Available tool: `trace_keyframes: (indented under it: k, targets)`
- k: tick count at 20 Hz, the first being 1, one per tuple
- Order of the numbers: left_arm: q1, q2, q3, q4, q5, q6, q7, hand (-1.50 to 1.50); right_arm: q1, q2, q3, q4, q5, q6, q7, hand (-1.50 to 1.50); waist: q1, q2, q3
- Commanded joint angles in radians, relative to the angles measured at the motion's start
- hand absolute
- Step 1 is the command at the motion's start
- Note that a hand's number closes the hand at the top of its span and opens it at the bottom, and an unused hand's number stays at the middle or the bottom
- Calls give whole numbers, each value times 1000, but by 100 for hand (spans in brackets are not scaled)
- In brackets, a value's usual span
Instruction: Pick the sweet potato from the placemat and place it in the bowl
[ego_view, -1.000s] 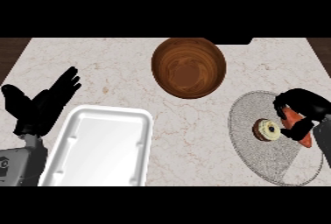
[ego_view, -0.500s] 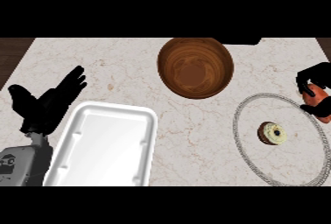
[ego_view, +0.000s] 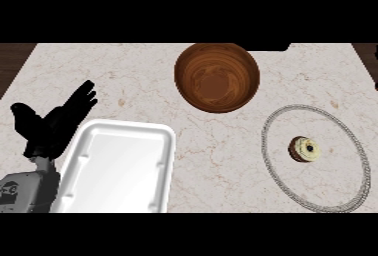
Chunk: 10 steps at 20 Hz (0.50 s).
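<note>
Marble counter (ego_view: 140, 75): seen from steeply above. White tray (ego_view: 118, 172): set at lower left, long side running away from the viewer. Round grey placemat (ego_view: 275, 165): laid at right. Wooden bowl (ego_view: 216, 76): placed at upper centre, apart from the placemat. Left hand (ego_view: 55, 122): shown at the left edge beside the tray, fingers straight and spread, nothing held. Small round brown and cream item (ego_view: 305, 149): found near the placemat's centre, well apart from the left hand, with the tray between them
</note>
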Motion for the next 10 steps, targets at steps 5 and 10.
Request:
trace_keyframes:
  k: [5,10]
  targets:
    - [-22,33,40,31,16,-21,-4,0,-38,-40,-5,-205,-87,180,-32,150,-28,-9,-2]
    - [49,15,17,-13,0,-23,-26,0,-128,4,-14,-198,-176,330,40,150,-14,-9,-2]
